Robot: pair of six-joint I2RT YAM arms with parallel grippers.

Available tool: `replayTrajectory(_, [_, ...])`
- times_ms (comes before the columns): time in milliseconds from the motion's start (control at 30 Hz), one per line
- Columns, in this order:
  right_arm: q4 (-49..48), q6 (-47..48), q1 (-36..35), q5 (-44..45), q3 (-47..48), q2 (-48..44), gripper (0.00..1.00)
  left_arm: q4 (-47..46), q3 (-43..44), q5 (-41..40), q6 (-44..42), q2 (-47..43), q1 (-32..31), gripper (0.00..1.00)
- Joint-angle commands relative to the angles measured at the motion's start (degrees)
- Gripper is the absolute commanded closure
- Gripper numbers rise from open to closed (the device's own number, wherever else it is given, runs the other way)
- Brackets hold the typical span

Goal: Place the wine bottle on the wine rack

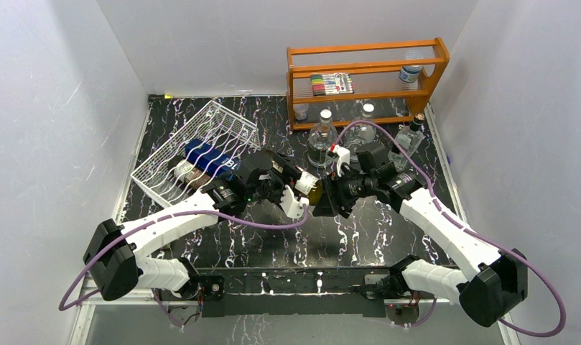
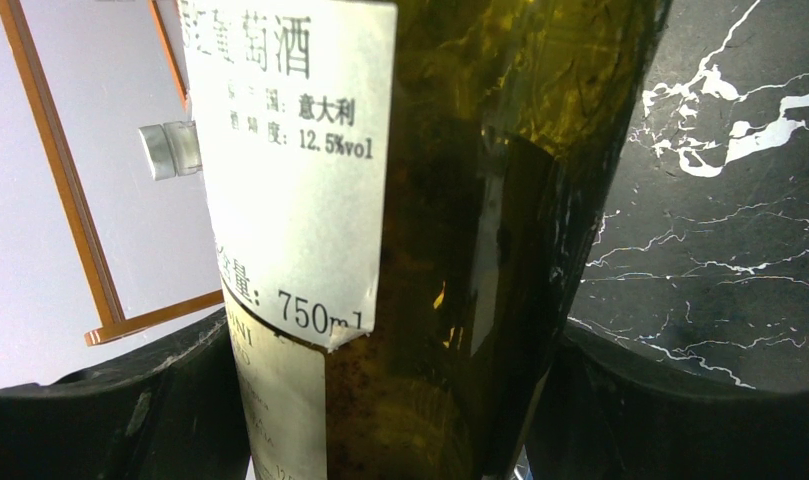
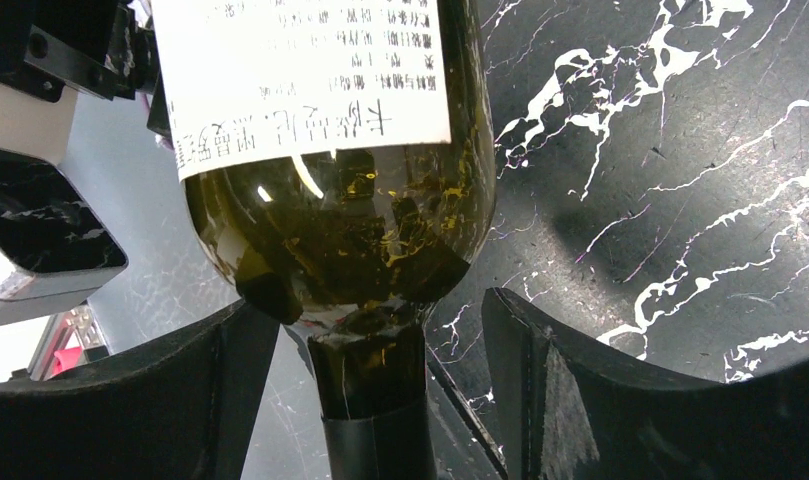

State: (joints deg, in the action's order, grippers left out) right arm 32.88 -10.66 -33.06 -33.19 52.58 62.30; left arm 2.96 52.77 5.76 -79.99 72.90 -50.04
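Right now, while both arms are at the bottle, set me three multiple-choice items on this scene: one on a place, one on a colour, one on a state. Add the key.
1. Where does the wine rack stand?
A) back left
B) far right
C) near edge, centre

2. What colour is the glass of the wine bottle?
A) clear
B) blue
C) dark green

3. How does the right claw stand?
A) shut on the neck
B) open around the neck
C) nowhere near the bottle

Key:
1 A, the top view shows it left of both arms, towards the back.
2 C, both wrist views show dark green glass.
3 B, gaps show on both sides of the neck.
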Motion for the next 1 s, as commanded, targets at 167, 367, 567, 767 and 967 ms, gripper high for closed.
replayTrajectory(167, [-2.93, 1.48, -3.05, 1.50, 0.28, 2.86, 0.31, -6.12, 2.34, 1.74, -0.66, -1.96, -0.01, 1.00])
replayTrajectory(367, [-3.40, 1.38, -4.59, 5.08, 0.21, 2.47, 0.72, -3.60, 4.01, 0.90, 0.93, -1.53, -0.11, 1.00])
replayTrajectory(567, [-3.27, 1.02, -4.68, 7.99, 0.88, 1.45, 1.00, -3.67, 3.90, -0.44, 2.12, -1.16, -0.02, 0.90])
replayTrajectory(767, [-3.43, 0.04, -4.81, 13.12, 1.72, -0.84, 1.00, -4.23, 2.35, -3.25, 1.60, 0.61, -0.01, 0.52])
replayTrajectory(967, [-3.66, -0.77, -4.77, 19.91, 2.47, -4.54, 1.00, -7.43, -0.10, -4.75, 1.05, 0.57, -0.08, 0.02])
